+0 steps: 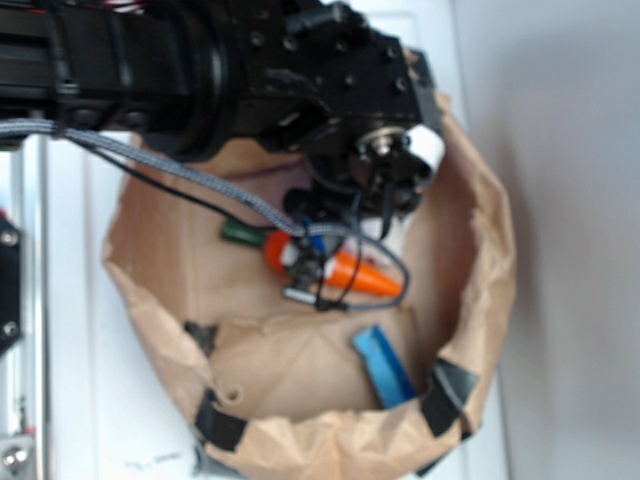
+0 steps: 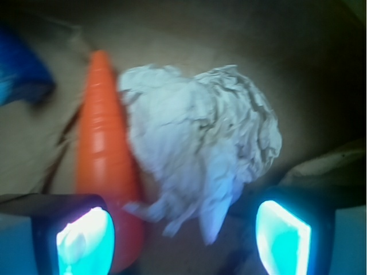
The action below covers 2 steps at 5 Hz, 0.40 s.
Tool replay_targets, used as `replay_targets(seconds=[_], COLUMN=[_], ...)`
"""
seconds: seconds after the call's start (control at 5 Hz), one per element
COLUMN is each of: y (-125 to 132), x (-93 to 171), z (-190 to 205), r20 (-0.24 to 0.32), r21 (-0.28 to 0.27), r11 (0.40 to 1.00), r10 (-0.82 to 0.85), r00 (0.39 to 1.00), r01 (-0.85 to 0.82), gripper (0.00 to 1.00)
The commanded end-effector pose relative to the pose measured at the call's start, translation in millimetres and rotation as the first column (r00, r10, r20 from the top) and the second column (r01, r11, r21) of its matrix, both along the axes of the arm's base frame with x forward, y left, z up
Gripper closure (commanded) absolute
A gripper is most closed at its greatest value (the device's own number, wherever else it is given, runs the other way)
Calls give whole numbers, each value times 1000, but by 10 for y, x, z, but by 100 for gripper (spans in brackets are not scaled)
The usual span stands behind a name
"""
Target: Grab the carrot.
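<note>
Inside the crumpled brown paper bag [image 1: 480,260] with its rolled-down rim, the glossy orange tapered toy carrot [image 1: 365,273] lies flat on the bag's floor, its dark green stem cap [image 1: 240,232] pointing toward the bag's left wall and its tip toward the right. The black gripper [image 2: 183,232] hangs low over it with its two fingers [image 2: 86,240] spread apart, clamped on nothing. In the wrist view the carrot [image 2: 106,149] runs up from just beside the left finger, while a crumpled white paper ball [image 2: 200,143] fills the gap between the fingers and touches the carrot's side. My reading is that the gripper is off-centre: closing here would catch the paper ball rather than the carrot, so it needs to shift toward the carrot first. A curved blue strip [image 1: 383,365] lies nearer the bag's lower rim, apart from the carrot. No brand, label or readable writing shows in either view.
</note>
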<state>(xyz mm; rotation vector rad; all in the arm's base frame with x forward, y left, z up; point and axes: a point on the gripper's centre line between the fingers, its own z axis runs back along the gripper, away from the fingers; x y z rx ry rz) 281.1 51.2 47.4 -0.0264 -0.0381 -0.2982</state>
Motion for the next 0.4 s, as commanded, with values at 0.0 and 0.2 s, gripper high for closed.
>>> replay_targets(seconds=[0.0, 0.2], y=[-167, -211], x=[-43, 60], z=[-207, -301], r20=[66, 43], r21=[90, 149], r11=[996, 988], r10=[-24, 29], r00=[998, 999], r01=[18, -36], gripper=[0, 0])
